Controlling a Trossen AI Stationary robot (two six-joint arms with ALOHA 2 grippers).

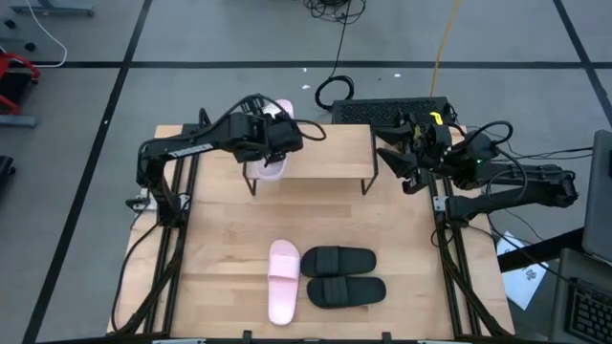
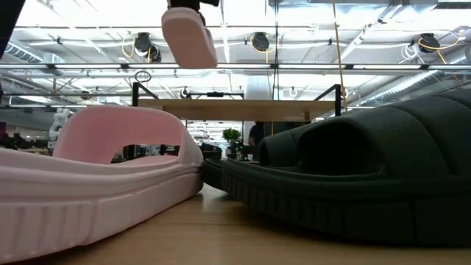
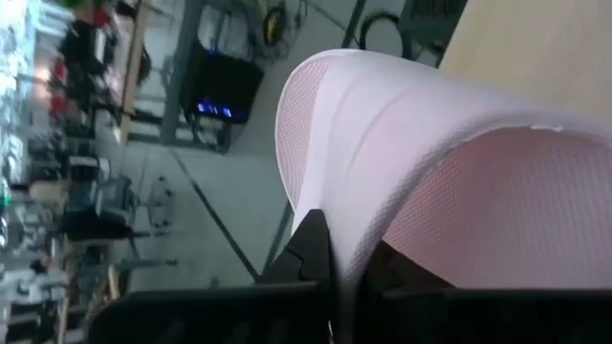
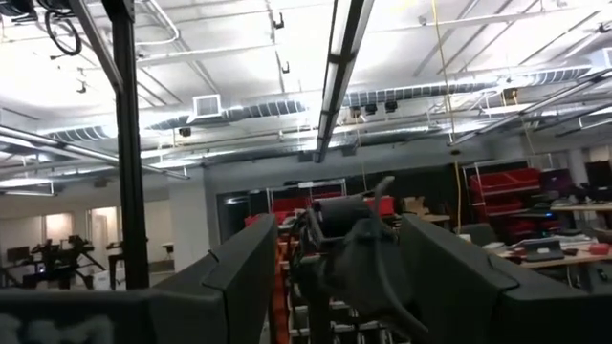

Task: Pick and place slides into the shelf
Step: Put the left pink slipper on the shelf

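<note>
The left arm is stretched across the table's far left part, its left gripper (image 1: 271, 143) raised and clamped shut on a load — the fingers (image 3: 311, 250) are seen pressed against it. The right arm is folded at the table's right edge, its right gripper (image 1: 402, 164) parted, holding nothing.

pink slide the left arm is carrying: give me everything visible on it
The carried pink slide is pale pink and matte, foam-like, with a wide arched strap and a finely textured inner surface. The left gripper is shut on the strap's edge, a dark finger showing on each side of it. The slide hangs in the air, tilted, sole facing outward in the low view. From above it sits over the left end of the shelf. Only the gripper appears to touch it.
</note>
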